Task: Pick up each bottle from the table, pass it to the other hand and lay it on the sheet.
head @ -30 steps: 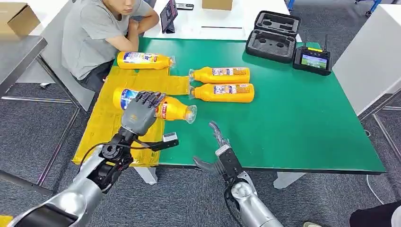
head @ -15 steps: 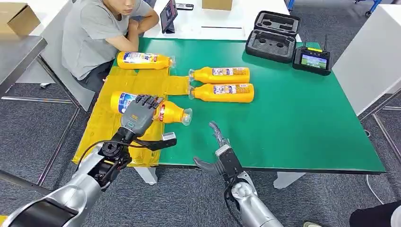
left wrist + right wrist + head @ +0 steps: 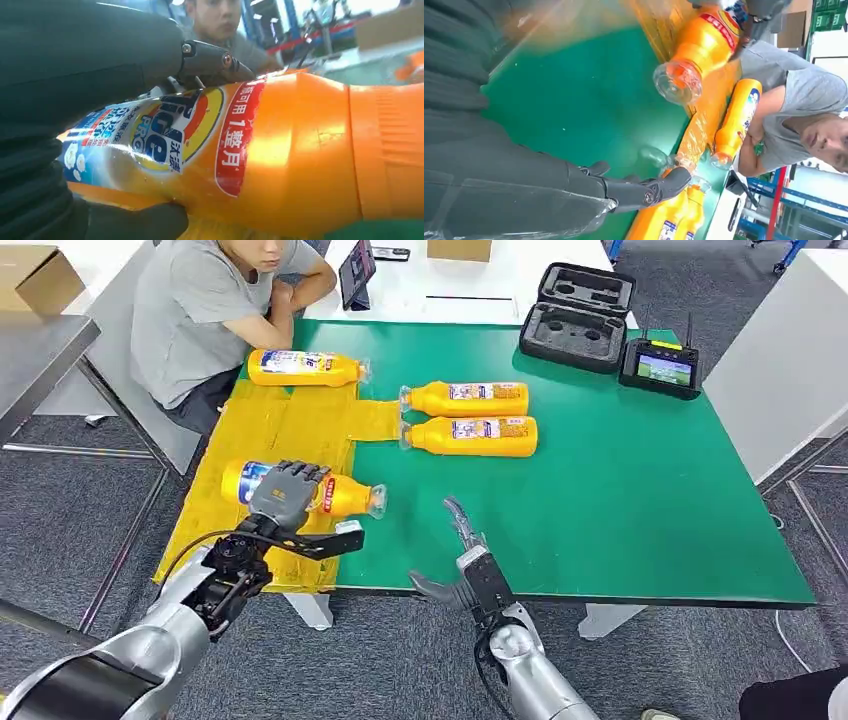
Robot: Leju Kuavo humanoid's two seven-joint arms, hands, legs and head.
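Held bottle, an orange plastic detergent bottle with blue-and-white label and clear cap (image 3: 300,490), now lower and further left in frame than a second ago: was spanning the sheet's right edge with cap over the green table, now lying mostly over the yellow plastic sheet (image 3: 255,425) at lower left, neck and cap still over the green table. Left hand (image 3: 283,492) wrapped over bottle's mid-body, fingers clenched round it; left wrist view confirms thumb below and fingers above the label. Judged: handover done, lay-down under way, release not yet made. Whether bottle touches the sheet: cannot tell.

Right hand (image 3: 462,540) at lower centre, unchanged in place, fingers spread and holding nothing.

Bottle horizontal, cap towards frame right, red vertical band near shoulder, body glossy and undented.

Second orange bottle (image 3: 305,367) lying on sheet at upper left; two more orange bottles (image 3: 470,417) side by side at frame centre, bodies on green table (image 3: 620,500), caps at the sheet's edge.
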